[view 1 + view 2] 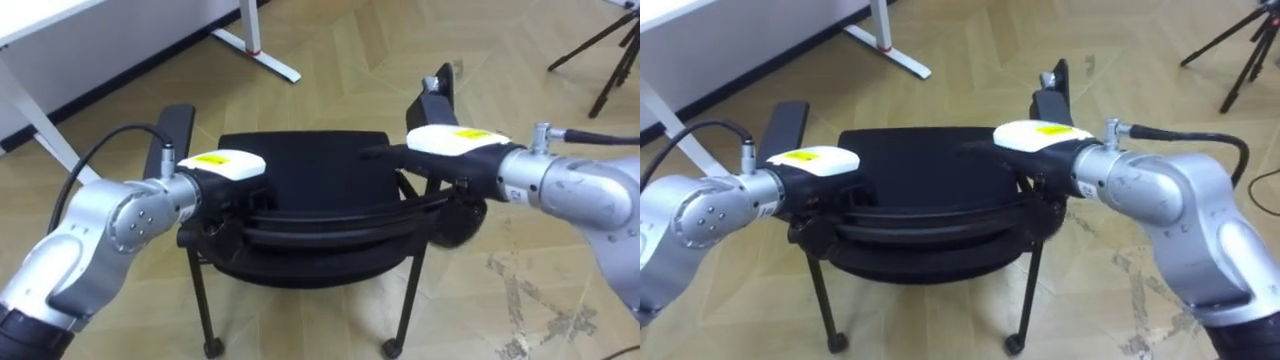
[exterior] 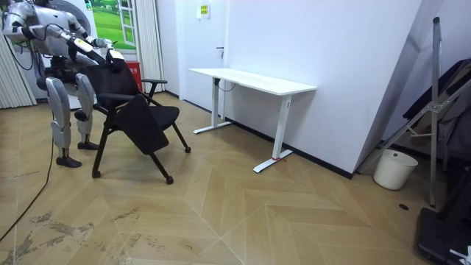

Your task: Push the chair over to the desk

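A black chair (image 1: pixel 300 165) with armrests and castors stands right in front of me on the wooden floor, its seat facing away. Its curved backrest top (image 1: pixel 320 222) runs between my hands. My left hand (image 1: pixel 228 168) sits on the backrest's left end, dark fingers curled down over the edge. On the right end my right hand (image 1: pixel 452 143) is open beside the right armrest (image 1: pixel 436 92). In the room view I stand upright behind the chair (image 2: pixel 140 114) at that view's left, both arms stretched forward to it.
A white desk (image 2: pixel 254 79) stands against the wall beyond the chair, its foot (image 1: pixel 262 52) reaching onto the floor ahead left. Dark tripod legs (image 1: pixel 605 45) stand ahead right. A white bin (image 2: pixel 388 169) sits far off by a folded rack. Open floor lies ahead of the chair.
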